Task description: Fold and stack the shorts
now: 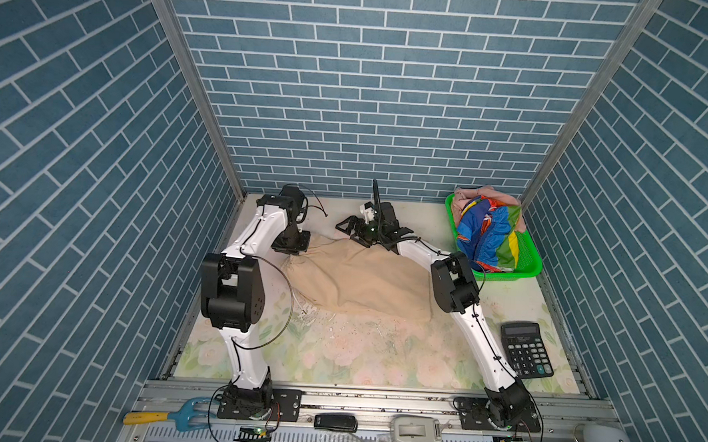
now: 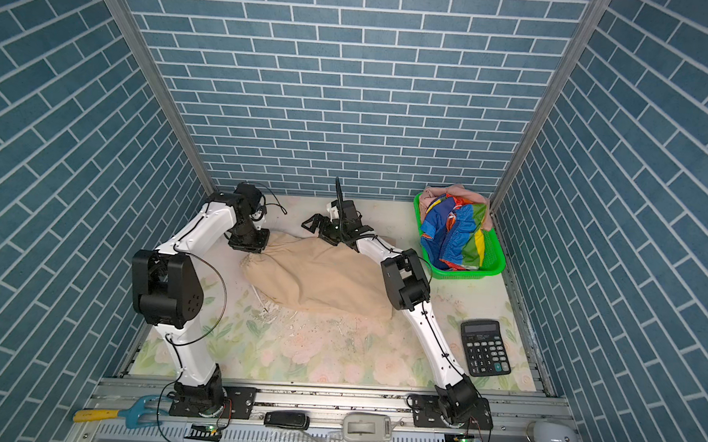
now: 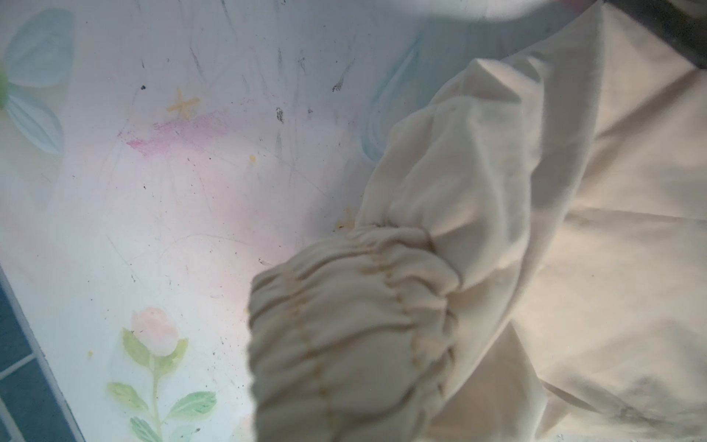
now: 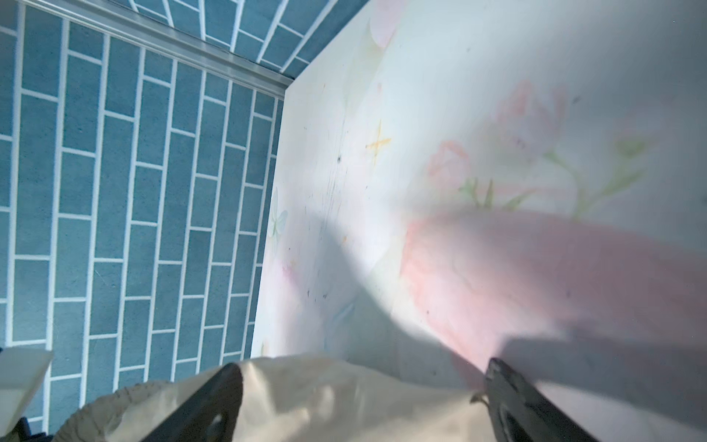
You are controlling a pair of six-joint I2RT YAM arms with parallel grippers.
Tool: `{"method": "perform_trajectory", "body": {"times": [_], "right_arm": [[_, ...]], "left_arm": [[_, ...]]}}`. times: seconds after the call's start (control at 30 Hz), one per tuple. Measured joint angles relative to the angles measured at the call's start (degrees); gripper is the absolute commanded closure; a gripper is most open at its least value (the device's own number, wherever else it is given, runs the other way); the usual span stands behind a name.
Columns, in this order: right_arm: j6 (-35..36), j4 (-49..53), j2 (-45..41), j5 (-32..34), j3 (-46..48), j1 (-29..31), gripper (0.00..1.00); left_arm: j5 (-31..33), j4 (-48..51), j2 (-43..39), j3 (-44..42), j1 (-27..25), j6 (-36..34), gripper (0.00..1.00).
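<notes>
Viewing the desk (image 1: 357,355) in both top views, we find the beige shorts (image 1: 361,280) spread across its middle, just below the centre of the frame, with the gathered waistband toward the left.

The left end effector (image 1: 297,248) points down onto the upper left corner of this garment, at the waistband. Its jaws are clenched. In the left wrist view we see the elastic waistband (image 3: 355,336) bunched up close to the lens, and the cloth hides the jaws themselves. We read this as a grasp on the beige shorts.

The right end effector (image 1: 372,236) sits at the upper edge of the same garment, to the right of the left one and apart from it. Its jaws stand fully released. In the right wrist view the two dark fingers (image 4: 214,402) straddle the cloth edge without pinching it.

The rainbow-striped shorts (image 1: 487,233) lie crumpled in the green basket (image 1: 507,276) at the right of the frame, by the back corner of the desk. The pink shorts (image 1: 476,192) lie beneath them in the same basket, with only their edges showing.

A black calculator (image 1: 526,349) rests on the desk at the lower right, apart from all garments.
</notes>
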State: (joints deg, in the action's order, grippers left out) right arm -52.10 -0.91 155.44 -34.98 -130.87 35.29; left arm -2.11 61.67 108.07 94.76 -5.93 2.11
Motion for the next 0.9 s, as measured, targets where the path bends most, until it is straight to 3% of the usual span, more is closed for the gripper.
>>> {"method": "perform_trajectory", "body": {"times": [0.17,0.27,0.63,0.73,0.9], "right_arm": [[1.7,4.5,0.3,0.0,-2.9,-1.0,0.01],[3.0,5.7,-3.6,-0.5,2.2,-1.6,0.01],[4.5,-3.2,-38.5,-0.8,42.3,-2.1,0.01],[4.3,-8.2,-43.4,-0.8,51.6,-0.7,0.01],[1.2,-16.0,-44.4,-0.9,65.4,3.7,0.01]], "left_arm": [[0.4,0.9,-0.6,0.8,0.0,-0.2,1.00],[0.4,1.5,-0.7,1.9,0.0,-0.2,1.00],[2.0,4.6,0.2,7.3,-4.7,1.5,1.00],[2.7,5.4,1.4,9.2,-6.6,2.2,1.00],[3.2,7.0,3.4,11.8,-8.8,3.6,1.00]]}}
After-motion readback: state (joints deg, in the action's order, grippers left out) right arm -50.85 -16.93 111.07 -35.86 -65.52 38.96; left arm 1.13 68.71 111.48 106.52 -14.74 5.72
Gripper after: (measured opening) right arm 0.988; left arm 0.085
